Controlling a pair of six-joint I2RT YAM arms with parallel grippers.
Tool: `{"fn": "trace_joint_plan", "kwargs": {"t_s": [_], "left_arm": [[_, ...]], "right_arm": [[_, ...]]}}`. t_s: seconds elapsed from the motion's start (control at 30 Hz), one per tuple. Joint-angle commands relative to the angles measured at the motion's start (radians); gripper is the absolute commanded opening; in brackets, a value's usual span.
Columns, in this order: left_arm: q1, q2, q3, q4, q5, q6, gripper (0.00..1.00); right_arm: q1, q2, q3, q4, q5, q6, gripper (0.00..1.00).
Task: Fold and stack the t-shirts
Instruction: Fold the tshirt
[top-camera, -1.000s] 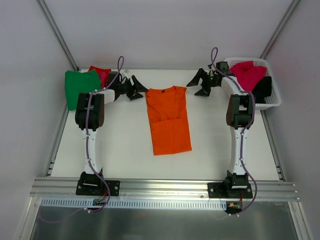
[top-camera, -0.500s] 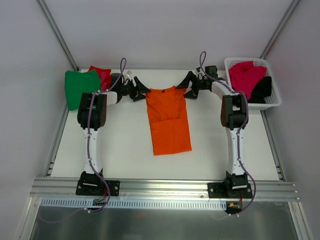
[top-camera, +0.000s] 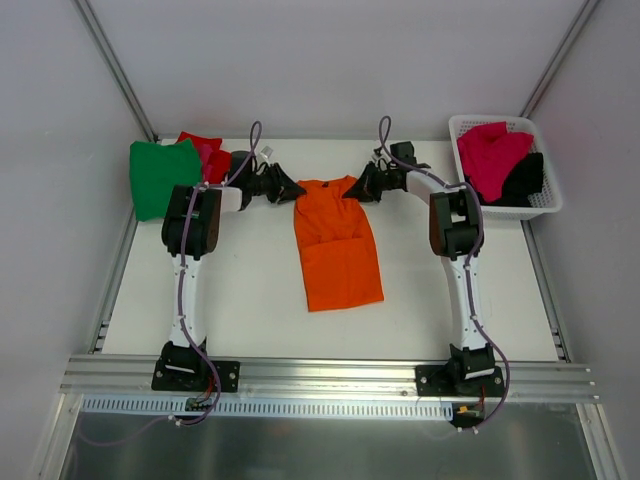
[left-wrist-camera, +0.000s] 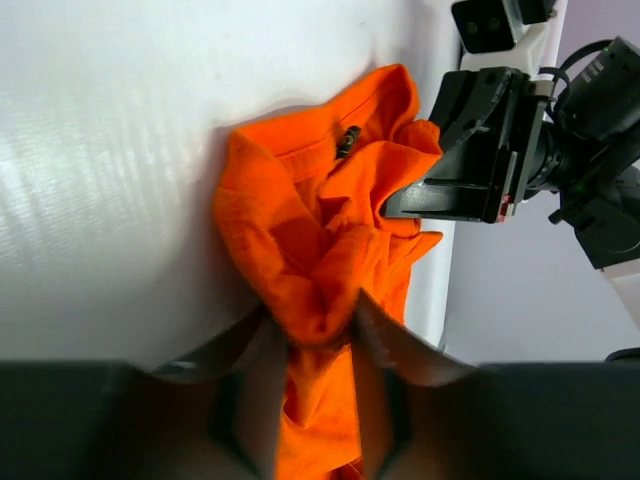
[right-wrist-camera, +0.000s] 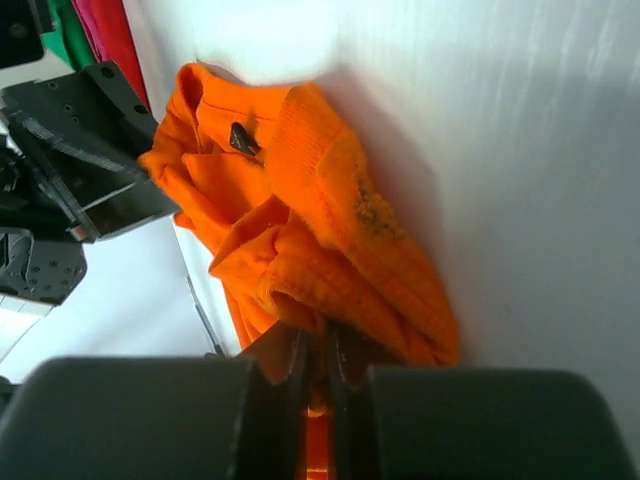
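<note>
Presently: left gripper (top-camera: 290, 189), jaws partly closed, pinching a bunched far corner of the orange t-shirt (top-camera: 340, 255). Right gripper (top-camera: 362, 186), jaws almost pressed together, nipping the other far corner. Shirt lies mid-table (top-camera: 240, 290), lengthwise between the arms. Left fingers (left-wrist-camera: 262, 345) blurred up close; cloth inside the right pinch mostly hidden.

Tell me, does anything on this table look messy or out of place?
The orange t-shirt is crumpled into a bunch at its collar end, pinched there by the left gripper and the right gripper; its lower half lies flat.
</note>
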Motion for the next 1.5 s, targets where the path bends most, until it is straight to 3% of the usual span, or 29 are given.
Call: {"fn": "trace_joint_plan", "kwargs": {"t_s": [0.0,0.07,0.13,0.43,0.73,1.17,1.47], "left_arm": [[-0.001,0.015,0.004,0.029,0.031,0.005,0.21],[-0.001,0.015,0.007,0.026,0.035,0.008,0.05],[-0.001,0.011,0.009,0.020,0.038,0.012,0.00],[-0.002,-0.077,-0.029,-0.006,0.046,0.060,0.00],[-0.024,-0.301,-0.141,-0.073,0.035,0.170,0.00],[-0.089,-0.699,-0.595,-0.075,-0.072,0.252,0.00],[-0.264,-0.956,-0.887,-0.087,-0.241,0.266,0.00]], "right_arm": [[-0.006,-0.038,-0.036,-0.005,0.029,-0.032,0.01],[-0.007,-0.058,-0.047,-0.005,0.034,-0.040,0.01],[-0.010,-0.080,-0.059,-0.005,0.037,-0.053,0.01],[-0.007,-0.206,-0.163,0.018,0.037,-0.098,0.01],[0.004,-0.426,-0.315,0.077,0.040,-0.124,0.01],[0.053,-0.792,-0.757,0.182,0.122,-0.141,0.01],[0.100,-1.111,-1.115,0.205,0.227,-0.171,0.01]]}}
